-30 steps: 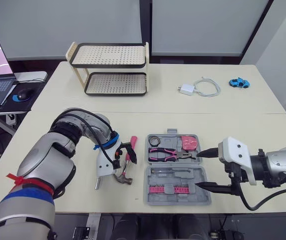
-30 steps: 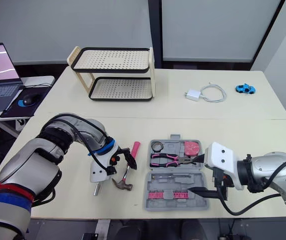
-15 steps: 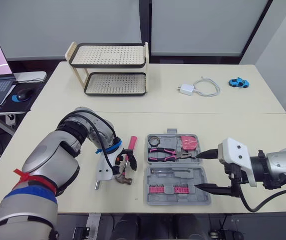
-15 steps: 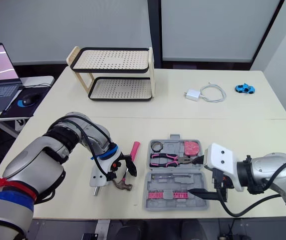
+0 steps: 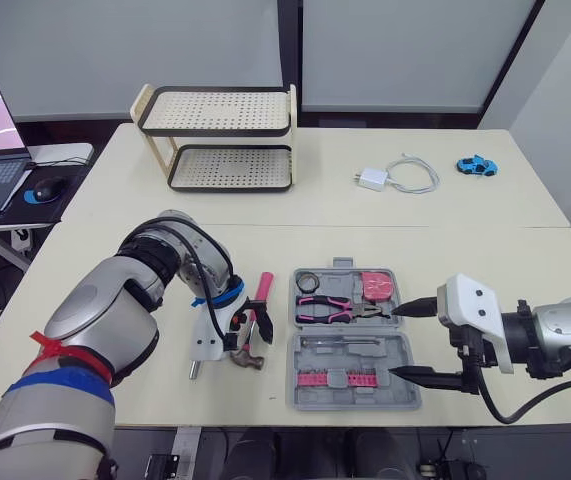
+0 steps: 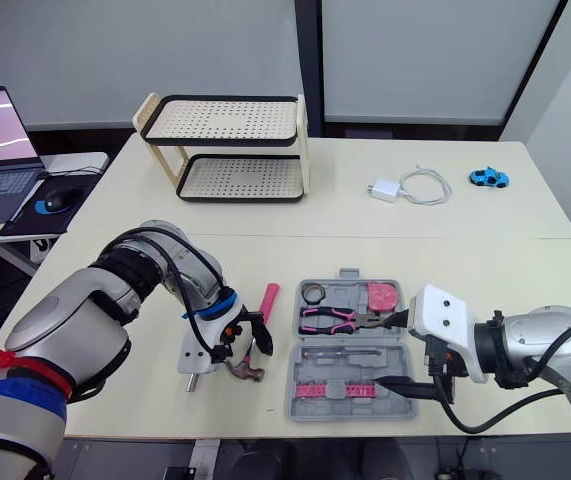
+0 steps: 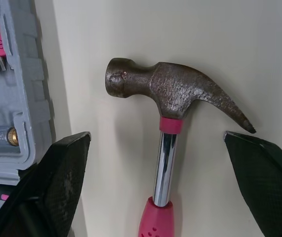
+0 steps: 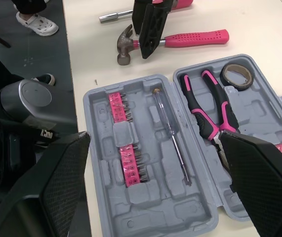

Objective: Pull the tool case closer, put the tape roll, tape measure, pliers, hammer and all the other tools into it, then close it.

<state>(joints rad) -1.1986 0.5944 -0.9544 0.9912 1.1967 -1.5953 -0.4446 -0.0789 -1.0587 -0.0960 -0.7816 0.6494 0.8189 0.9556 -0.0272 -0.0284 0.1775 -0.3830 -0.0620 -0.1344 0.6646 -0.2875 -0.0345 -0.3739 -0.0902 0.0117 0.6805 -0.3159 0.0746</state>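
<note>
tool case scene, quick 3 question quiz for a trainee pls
1. True or false: the hammer already lies in the tool case.
2. The left gripper is: A) open, a finger on each side of the hammer; B) shut on the hammer; C) above the case.
3. What colours are the grips of the pliers?
Key: 1 false; 2 A; 3 pink and black.

Cream table [image 5: 415, 230] — frosted window panels [image 5: 395, 50] behind, side desk [image 5: 62, 152] at left.
</note>
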